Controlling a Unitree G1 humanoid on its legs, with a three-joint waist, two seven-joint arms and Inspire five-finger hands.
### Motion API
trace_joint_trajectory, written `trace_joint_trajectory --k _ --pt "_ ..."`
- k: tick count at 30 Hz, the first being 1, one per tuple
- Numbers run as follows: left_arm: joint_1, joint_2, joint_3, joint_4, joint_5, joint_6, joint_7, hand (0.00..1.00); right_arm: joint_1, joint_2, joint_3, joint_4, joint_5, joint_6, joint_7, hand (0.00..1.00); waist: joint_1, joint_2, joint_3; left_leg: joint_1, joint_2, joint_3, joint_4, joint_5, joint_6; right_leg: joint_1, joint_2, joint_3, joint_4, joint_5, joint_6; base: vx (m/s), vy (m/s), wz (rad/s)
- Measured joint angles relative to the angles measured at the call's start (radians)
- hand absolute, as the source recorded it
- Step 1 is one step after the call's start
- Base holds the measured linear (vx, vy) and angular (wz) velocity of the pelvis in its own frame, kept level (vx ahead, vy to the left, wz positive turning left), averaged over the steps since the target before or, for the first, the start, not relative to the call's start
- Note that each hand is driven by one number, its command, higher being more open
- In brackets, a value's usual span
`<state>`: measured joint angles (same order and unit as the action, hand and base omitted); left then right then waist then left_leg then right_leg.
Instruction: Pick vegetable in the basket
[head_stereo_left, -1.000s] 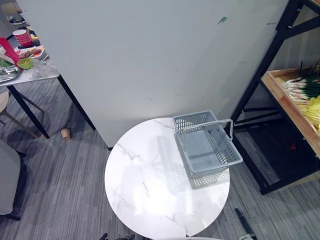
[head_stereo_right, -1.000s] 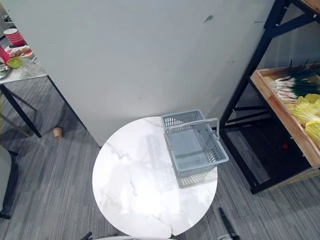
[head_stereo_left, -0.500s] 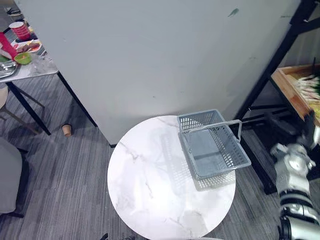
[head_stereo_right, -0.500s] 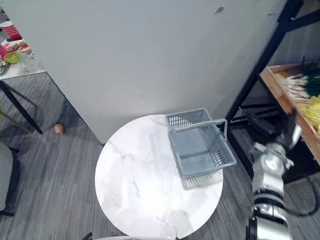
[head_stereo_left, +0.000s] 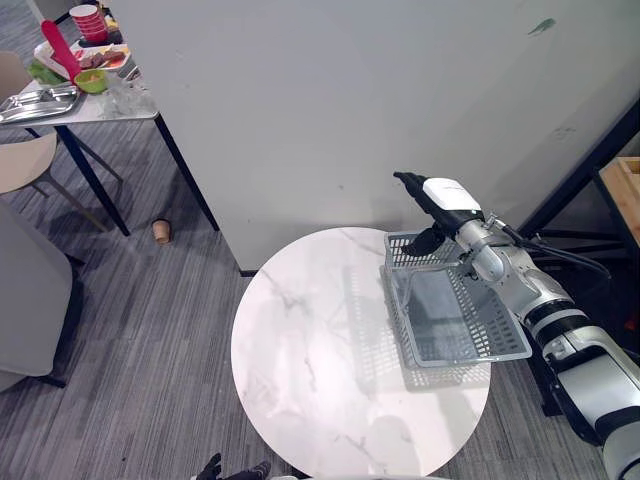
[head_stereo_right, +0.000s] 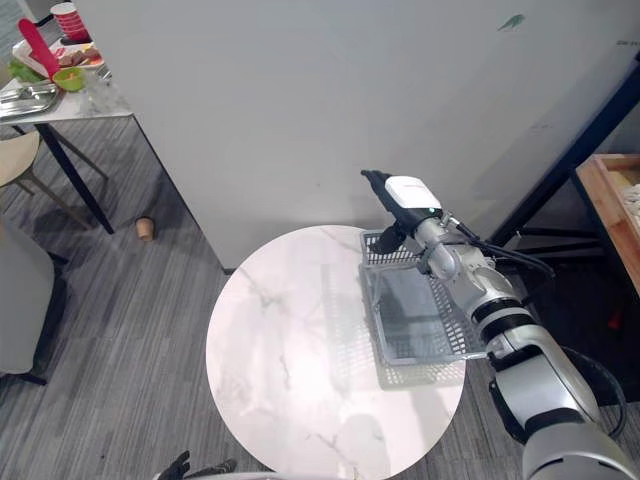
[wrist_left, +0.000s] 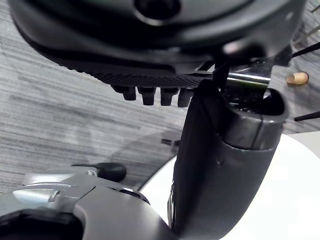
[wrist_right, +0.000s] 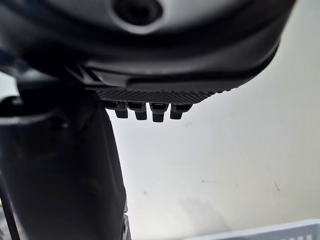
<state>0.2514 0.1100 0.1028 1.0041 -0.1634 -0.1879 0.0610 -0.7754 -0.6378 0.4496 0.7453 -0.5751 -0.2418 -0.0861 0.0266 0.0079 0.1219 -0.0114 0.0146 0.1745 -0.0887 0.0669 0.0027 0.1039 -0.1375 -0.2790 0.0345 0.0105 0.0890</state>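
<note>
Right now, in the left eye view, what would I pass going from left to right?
side table → cup on the floor → round table → basket → shelf

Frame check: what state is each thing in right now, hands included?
Basket: upright on the round table, near its right edge, nothing inside.
Right hand: open, holding nothing, above the basket's far end.
Left hand: open, holding nothing.
</note>
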Motion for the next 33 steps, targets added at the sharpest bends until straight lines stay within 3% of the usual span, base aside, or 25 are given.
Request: trace_joint_trajectory --k 13,16,18,20,25,33 --pt "0.0 -0.017 -0.001 -0.02 0.019 -0.009 0.004 1.0 -0.068 -0.098 0.002 0.107 -0.019 0.036 0.01 1.0 -0.007 0.021 0.027 -0.045 -0.006 -0.023 -0.005 0.062 -0.027 -0.033 -0.001 -0.022 -0.022 0.008 0.0 -0.06 -0.017 -0.02" --pt "0.0 -0.017 -0.002 -0.02 0.019 -0.02 0.003 1.0 -0.078 -0.107 -0.022 0.127 -0.012 0.042 0.01 1.0 -0.008 0.024 0.036 -0.046 -0.012 -0.032 -0.007 0.064 -0.025 -0.038 -0.005 -0.022 -0.027 -0.011 0.018 -0.13 -0.017 -0.14" --pt "-0.001 -0.013 -0.005 -0.02 0.019 -0.024 0.001 1.0 -0.083 -0.108 -0.059 0.127 -0.007 0.043 0.008 1.0 -0.008 0.015 0.041 -0.053 -0.028 -0.041 -0.008 0.065 -0.023 -0.048 -0.022 -0.023 -0.026 -0.057 0.022 -0.15 -0.018 -0.1" --pt "-0.003 -0.013 -0.009 -0.018 0.019 -0.022 0.001 1.0 -0.083 -0.112 -0.08 0.148 0.032 0.051 0.004 1.0 -0.02 0.031 0.048 -0.061 -0.022 -0.046 -0.008 0.073 -0.011 -0.058 -0.019 -0.024 -0.021 -0.064 0.024 -0.19 -0.009 0.03" --pt "-0.003 -0.012 -0.01 -0.019 0.019 -0.022 0.001 1.0 -0.083 -0.14 -0.08 0.159 0.067 0.063 0.004 1.0 -0.03 0.037 0.05 -0.081 -0.018 -0.044 -0.008 0.07 -0.007 -0.063 -0.011 -0.011 -0.05 -0.063 0.027 -0.08 0.009 -0.02" --pt "-0.024 0.0 -0.02 -0.028 0.019 -0.022 -0.001 1.0 -0.083 -0.145 -0.08 0.214 0.066 0.068 0.009 1.0 -0.014 0.021 0.06 -0.098 -0.046 -0.053 -0.007 0.074 0.005 -0.072 -0.029 -0.014 -0.051 -0.034 0.029 0.06 0.003 0.06"
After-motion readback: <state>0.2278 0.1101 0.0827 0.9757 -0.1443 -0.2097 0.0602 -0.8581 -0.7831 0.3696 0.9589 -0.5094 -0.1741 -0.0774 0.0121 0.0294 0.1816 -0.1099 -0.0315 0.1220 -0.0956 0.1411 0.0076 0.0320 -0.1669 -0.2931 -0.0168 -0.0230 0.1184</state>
